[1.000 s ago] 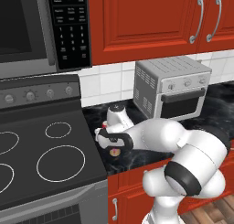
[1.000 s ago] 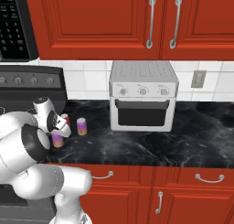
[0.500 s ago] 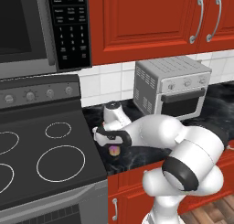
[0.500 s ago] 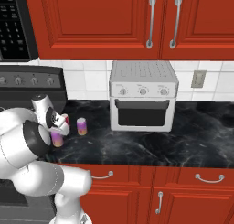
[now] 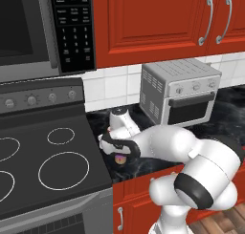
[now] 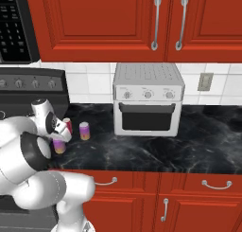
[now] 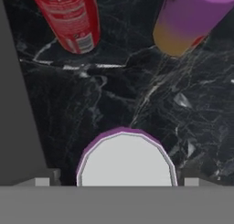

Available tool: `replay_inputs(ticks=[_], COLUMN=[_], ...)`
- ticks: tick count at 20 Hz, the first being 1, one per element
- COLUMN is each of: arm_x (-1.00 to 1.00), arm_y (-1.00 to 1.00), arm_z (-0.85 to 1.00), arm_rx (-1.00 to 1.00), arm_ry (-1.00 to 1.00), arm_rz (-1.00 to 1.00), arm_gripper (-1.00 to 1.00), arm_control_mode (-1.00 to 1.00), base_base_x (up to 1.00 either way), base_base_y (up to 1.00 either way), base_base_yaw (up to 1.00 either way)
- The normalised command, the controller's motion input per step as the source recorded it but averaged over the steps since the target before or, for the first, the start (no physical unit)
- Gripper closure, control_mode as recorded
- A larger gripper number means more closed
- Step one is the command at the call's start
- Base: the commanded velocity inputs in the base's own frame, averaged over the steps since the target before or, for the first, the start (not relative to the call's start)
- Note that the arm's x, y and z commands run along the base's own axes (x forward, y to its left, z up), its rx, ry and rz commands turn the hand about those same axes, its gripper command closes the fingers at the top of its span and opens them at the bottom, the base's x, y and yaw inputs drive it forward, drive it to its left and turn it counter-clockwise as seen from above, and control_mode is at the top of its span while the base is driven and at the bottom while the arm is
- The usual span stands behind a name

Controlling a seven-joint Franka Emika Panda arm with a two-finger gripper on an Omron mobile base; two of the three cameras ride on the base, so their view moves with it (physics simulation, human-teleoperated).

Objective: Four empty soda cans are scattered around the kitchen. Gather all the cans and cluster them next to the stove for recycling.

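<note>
Near can: a purple-pink soda can (image 7: pixel 126 158) stands upright on the black counter (image 6: pixel 156 153), directly below the hand, its silvery top facing the hand camera; in the right base view it shows as a small purple cylinder (image 6: pixel 59 145) just under the wrist.
Gripper: the gripper (image 5: pixel 116 149) hangs over that can with its jaws spread wide, one on each side of the can's top, gripping nothing; the can looks released.
Stove: the stove (image 5: pixel 52 171) lies immediately left of the can, its dark edge (image 7: pixel 16 104) running along the left of the hand view.
Farther cans: a red can (image 7: pixel 71 17) stands beyond the near one, close to the stove edge, and a second purple can with an orange base band (image 7: pixel 189 22) stands to its right; in the right base view these are the red can (image 6: pixel 67 126) and the purple one (image 6: pixel 84 130), near each other but apart.
Far: a silver toaster oven (image 6: pixel 148 99) sits at the back of the counter, well right of the cluster.
Task state: three cans are visible grouped by the stove; a fourth I cannot find here.
Risk: a tilted or sideways lift could catch the rim with a finger and tip the light empty can into its neighbours; the arm's elbow sweeping low over the counter could do the same.
</note>
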Motion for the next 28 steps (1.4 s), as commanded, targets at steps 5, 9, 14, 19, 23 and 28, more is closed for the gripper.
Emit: replay_inputs(ticks=[5, 9, 14, 19, 23, 28], arm_x=[-0.07, 0.00, -0.02, -0.25, -0.29, -0.33], arm_y=[-0.04, 0.00, -0.03, -0.14, -0.29, -0.28], arm_z=[0.10, 0.24, 0.29, 0.25, 0.13, 0.08], arm_rx=[0.00, 0.00, 0.00, 0.00, 0.01, 0.00], arm_ry=[-0.02, -0.09, -0.05, 0.00, 0.05, -0.01], arm_rz=[0.00, 0.00, 0.00, 0.00, 0.08, 0.14], arm_gripper=[-1.00, -1.00, -1.00, -1.00, -1.00, -1.00], arm_control_mode=[-1.00, -1.00, -1.00, -1.00, -1.00, -1.00], base_base_x=[0.00, 0.00, 0.00, 0.00, 0.00, 0.00], base_base_y=[0.00, 0.00, 0.00, 0.00, 0.00, 0.00], base_base_yaw=[0.00, 0.00, 0.00, 0.00, 0.00, 0.00])
